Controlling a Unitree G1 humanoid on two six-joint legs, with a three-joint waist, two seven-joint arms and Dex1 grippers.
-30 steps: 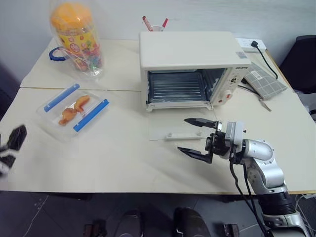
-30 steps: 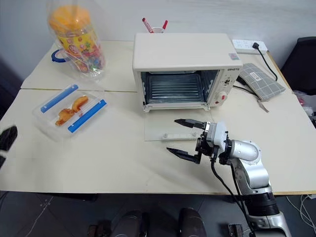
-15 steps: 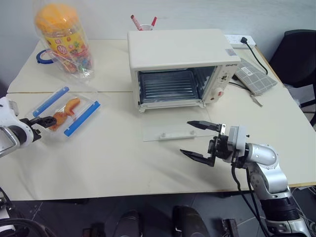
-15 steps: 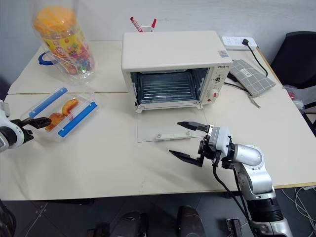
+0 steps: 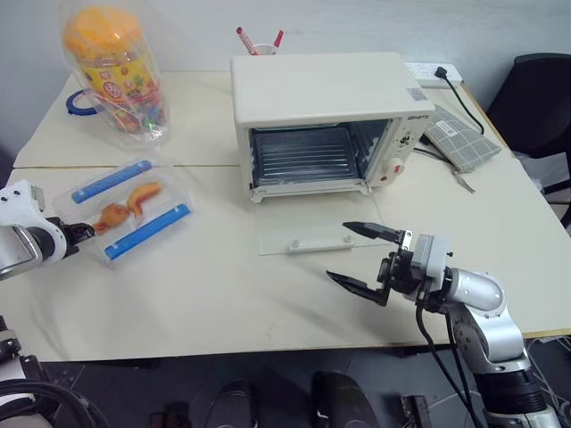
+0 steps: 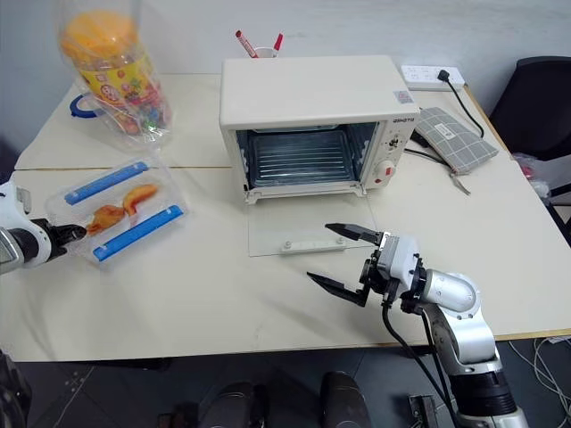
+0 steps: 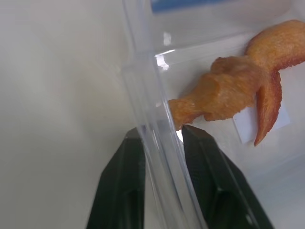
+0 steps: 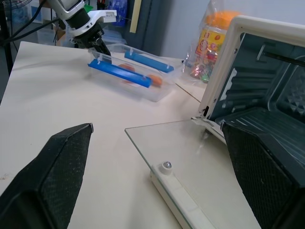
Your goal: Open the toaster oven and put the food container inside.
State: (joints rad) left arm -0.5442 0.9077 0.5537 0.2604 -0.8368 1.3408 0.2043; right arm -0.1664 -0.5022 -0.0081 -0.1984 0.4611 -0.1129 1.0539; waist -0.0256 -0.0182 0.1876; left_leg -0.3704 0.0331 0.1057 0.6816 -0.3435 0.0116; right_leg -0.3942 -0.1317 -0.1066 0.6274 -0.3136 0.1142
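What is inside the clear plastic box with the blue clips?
Inside the box lie orange-brown food pieces. The left gripper pinches the box's clear wall. A small white square also shows inside, and the blue clips cover the box's long edges.

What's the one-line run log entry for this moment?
toaster oven: door open flat | food container: on table, outside oven | left gripper: shut on container's end wall | right gripper: open, empty, near door

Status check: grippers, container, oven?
Left gripper shut on food container end wall. Right gripper open, empty. Toaster oven door down, path clear.
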